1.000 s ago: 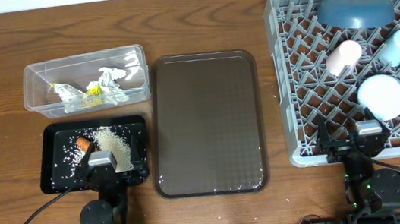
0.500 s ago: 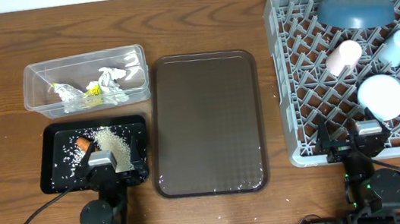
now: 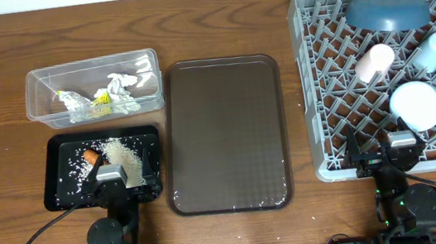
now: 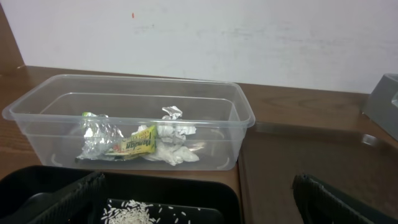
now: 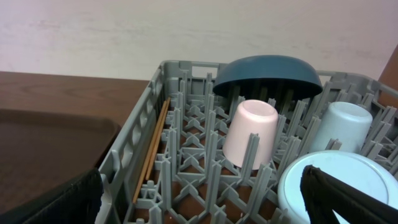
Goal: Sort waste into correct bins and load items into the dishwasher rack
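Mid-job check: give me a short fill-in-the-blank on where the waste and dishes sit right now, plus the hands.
1. The crumpled wrappers lie in the ____ plastic tub.
2. The rice heap and carrot sit in the ____ bin.
3. The pinkish-white cup and dark-blue bowl rest in the grey dishwasher ____.
4. The left hand and right hand are both ____ and hold nothing.

Missing words: clear; black; rack; open.

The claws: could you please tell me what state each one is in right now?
Left claw: open, holding nothing.
Right claw: open, holding nothing.
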Available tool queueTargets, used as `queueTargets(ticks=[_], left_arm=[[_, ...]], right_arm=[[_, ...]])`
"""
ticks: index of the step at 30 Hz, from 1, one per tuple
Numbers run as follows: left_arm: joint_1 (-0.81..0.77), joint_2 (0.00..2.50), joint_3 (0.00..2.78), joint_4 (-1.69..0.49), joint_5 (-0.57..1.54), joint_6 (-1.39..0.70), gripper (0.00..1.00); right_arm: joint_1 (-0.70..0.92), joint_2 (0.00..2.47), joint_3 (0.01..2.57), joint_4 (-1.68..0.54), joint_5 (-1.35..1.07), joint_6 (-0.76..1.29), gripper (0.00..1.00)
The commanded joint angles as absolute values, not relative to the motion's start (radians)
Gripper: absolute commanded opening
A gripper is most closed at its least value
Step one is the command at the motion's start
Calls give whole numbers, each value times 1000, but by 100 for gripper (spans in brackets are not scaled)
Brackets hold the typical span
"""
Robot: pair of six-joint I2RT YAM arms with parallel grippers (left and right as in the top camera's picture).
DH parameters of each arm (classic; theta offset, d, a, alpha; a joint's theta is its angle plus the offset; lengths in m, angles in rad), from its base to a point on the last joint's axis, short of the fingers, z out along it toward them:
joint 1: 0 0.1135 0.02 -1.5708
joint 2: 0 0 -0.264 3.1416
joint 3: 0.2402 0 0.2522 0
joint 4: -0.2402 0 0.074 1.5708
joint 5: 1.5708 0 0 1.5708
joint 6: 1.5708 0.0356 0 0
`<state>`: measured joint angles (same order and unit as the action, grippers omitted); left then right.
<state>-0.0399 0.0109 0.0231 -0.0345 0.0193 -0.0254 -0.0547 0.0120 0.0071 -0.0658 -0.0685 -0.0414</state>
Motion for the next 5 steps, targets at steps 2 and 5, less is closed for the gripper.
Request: queueTargets(ticks=[2, 5], left_arm=[[-35, 4, 4, -71, -5, -19, 97], [-35, 4, 4, -71, -5, -19, 97]], right_arm=[[-40, 5, 6, -70, -68, -57, 99], [-40, 5, 6, -70, -68, -57, 99]])
